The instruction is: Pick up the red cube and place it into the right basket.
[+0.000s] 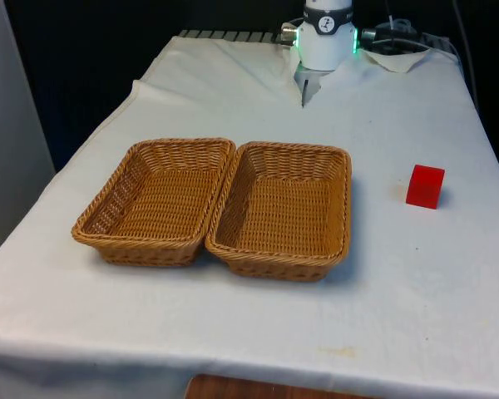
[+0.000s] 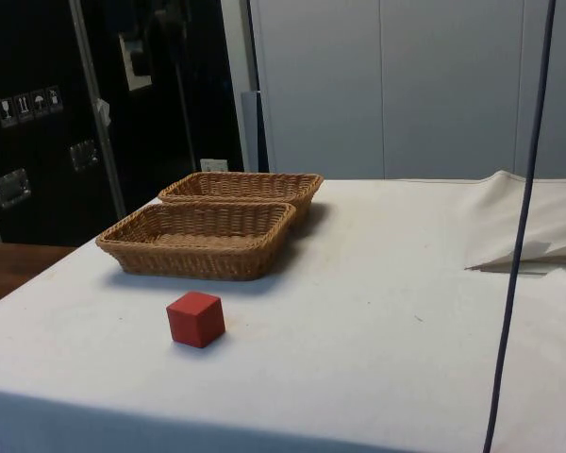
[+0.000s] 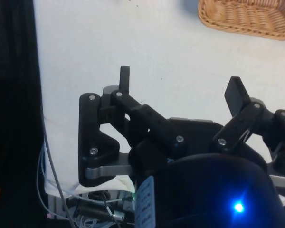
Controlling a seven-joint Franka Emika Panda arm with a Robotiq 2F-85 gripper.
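The red cube rests on the white cloth at the front view's right, by itself. Two shallow wicker baskets stand side by side in the middle of the table. The right basket is the one nearer the cube, about a hand's width from it. The left basket touches its other side. Nothing lies in either basket. My gripper hangs at the far end of the table, well away from the cube and baskets. It is open, with nothing between its fingers. A basket corner shows beyond the fingertips.
The cloth bunches into a fold at the far end near the arm. A dark cable hangs down across the side view. The table edge runs to the right of the cube at the front view's right.
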